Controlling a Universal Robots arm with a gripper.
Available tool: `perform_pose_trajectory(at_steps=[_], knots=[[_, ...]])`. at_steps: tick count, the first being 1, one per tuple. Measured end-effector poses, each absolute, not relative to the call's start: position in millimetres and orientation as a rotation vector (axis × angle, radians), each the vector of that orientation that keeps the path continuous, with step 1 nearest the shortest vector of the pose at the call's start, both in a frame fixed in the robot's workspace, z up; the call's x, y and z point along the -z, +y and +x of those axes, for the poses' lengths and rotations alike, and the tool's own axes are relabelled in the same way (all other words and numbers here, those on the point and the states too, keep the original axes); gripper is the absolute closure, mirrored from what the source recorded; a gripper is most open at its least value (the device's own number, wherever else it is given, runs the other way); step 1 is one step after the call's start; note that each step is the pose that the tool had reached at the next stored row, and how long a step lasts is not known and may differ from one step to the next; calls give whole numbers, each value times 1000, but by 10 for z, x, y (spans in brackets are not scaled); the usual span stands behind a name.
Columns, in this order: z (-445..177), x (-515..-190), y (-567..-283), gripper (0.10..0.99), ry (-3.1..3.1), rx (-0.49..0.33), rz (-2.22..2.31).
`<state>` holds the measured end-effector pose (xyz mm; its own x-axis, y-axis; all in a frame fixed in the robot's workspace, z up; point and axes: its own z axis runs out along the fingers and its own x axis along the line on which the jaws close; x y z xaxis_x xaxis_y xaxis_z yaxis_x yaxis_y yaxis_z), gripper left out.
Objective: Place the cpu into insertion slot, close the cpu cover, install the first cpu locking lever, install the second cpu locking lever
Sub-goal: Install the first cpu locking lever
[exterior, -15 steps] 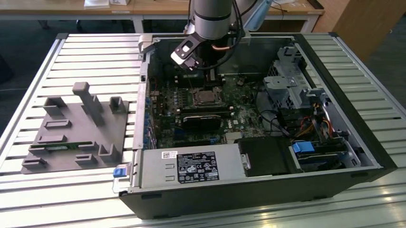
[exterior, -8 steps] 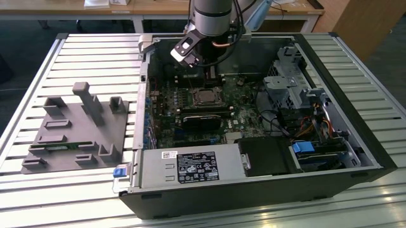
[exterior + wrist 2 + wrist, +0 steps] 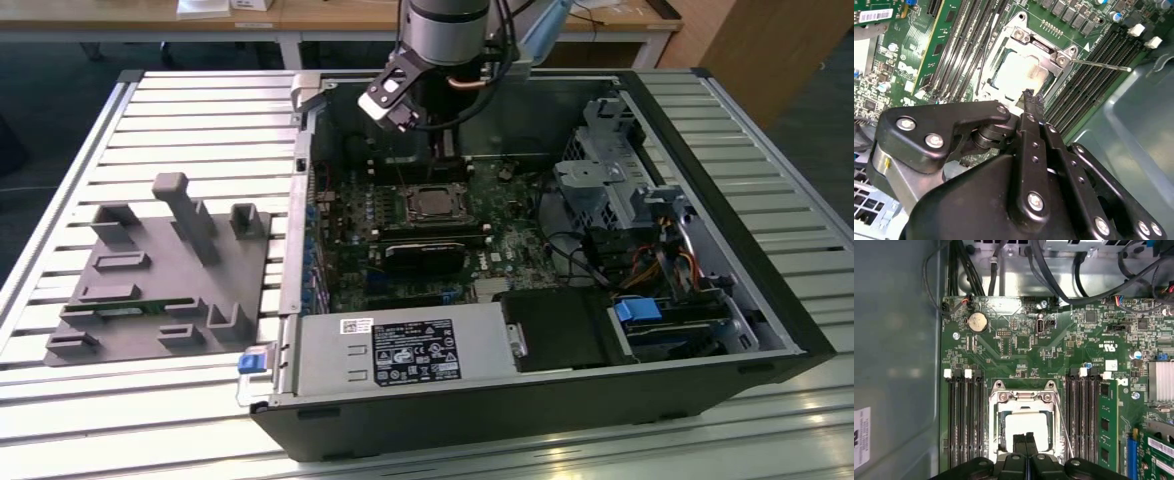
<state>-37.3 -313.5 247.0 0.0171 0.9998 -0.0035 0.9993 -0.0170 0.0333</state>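
Note:
The cpu [image 3: 1026, 426] lies pale and silver in the insertion slot [image 3: 999, 437] on the green motherboard, also in the second wrist view [image 3: 1016, 75]. The cpu cover [image 3: 1024, 396] lies flat over it as a silver frame [image 3: 1041, 47]. One thin wire locking lever [image 3: 1101, 65] sticks out sideways from the socket; it runs along the socket's side in the first wrist view [image 3: 1063, 427]. My gripper [image 3: 1025, 442] hangs just above the socket's edge, its black fingers [image 3: 1030, 100] shut together on nothing. In the exterior view the arm reaches into the open case above the socket [image 3: 430, 203].
Long black memory slots [image 3: 961, 420] flank the socket, and a green memory stick [image 3: 1106, 425] stands on one side. Cables [image 3: 1054, 270] hang beyond the board. The grey power supply [image 3: 400, 355], drive cage [image 3: 627, 180] and case wall [image 3: 899, 365] hem the board in. A grey fixture [image 3: 160, 270] sits outside.

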Motion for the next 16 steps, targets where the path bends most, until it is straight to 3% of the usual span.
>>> perform_pose_trajectory(at_steps=[16], knots=[[-373,-2532,-3135,969,2320,-35,2081]])
